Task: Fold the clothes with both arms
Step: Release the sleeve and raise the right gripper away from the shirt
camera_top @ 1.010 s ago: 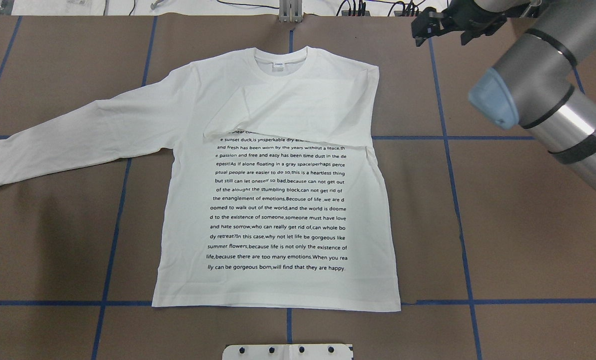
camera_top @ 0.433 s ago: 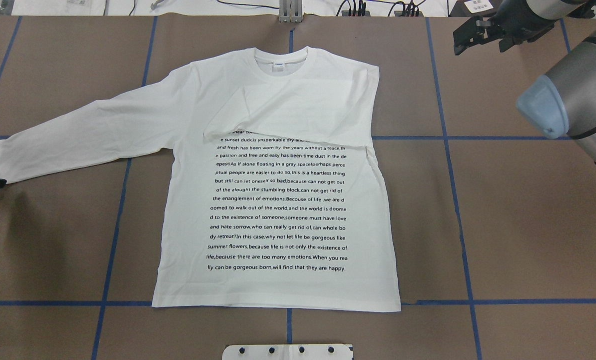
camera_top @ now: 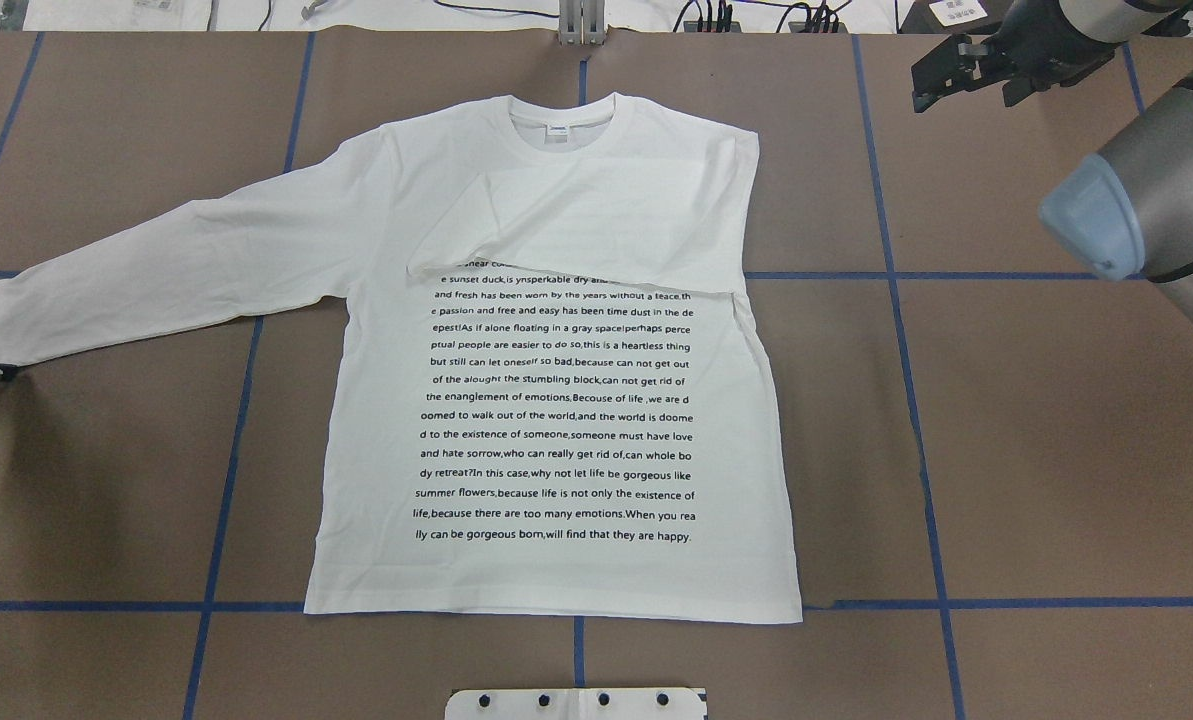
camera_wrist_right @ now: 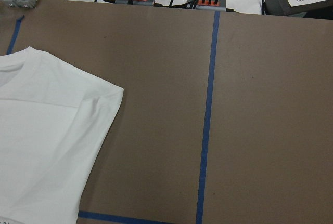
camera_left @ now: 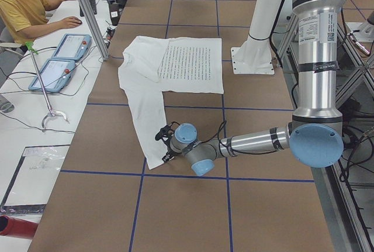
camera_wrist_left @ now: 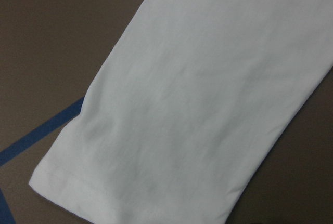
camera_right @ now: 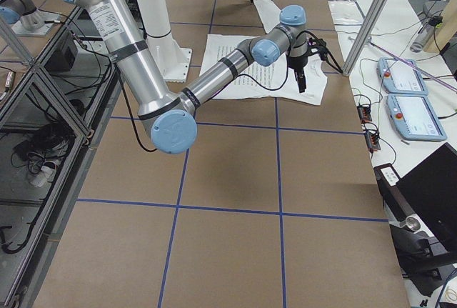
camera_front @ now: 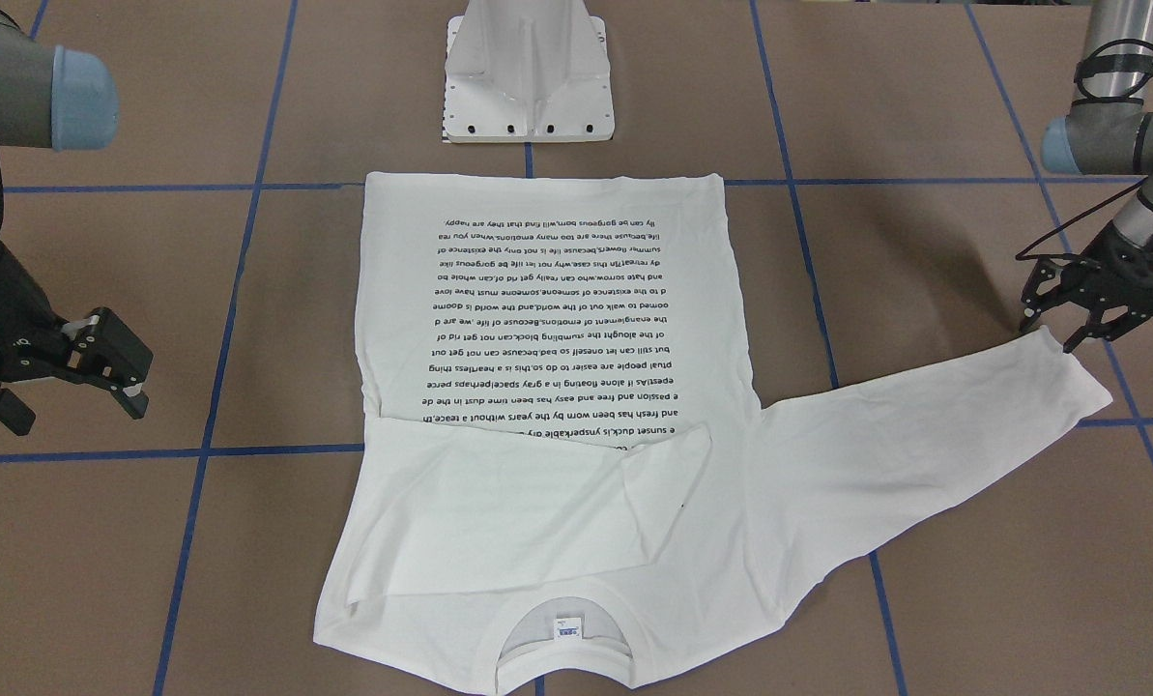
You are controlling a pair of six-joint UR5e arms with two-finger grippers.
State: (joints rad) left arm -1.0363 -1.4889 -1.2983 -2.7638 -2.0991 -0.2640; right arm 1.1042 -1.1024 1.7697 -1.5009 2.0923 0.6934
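Left gripper hangs at the table's left end with its fingers spread and nothing between them, at the cuff of the outstretched sleeve, by the corner on the robot's side. Whether a fingertip touches the cloth cannot be told. The wrist camera shows the cuff lying flat across a strip of blue tape.

From there the sleeve runs flat over the brown table to the body of the white T-shirt, which lies spread out, print side up, at the middle of the table. Its hem is towards the white pedestal base and its collar towards the far edge, neck tag showing. The other sleeve is folded in across the chest and hides the top lines of the black text.

Beyond the folded shoulder, well apart from the shirt, the right gripper hovers over bare table near the far edge – jaws parted, empty.
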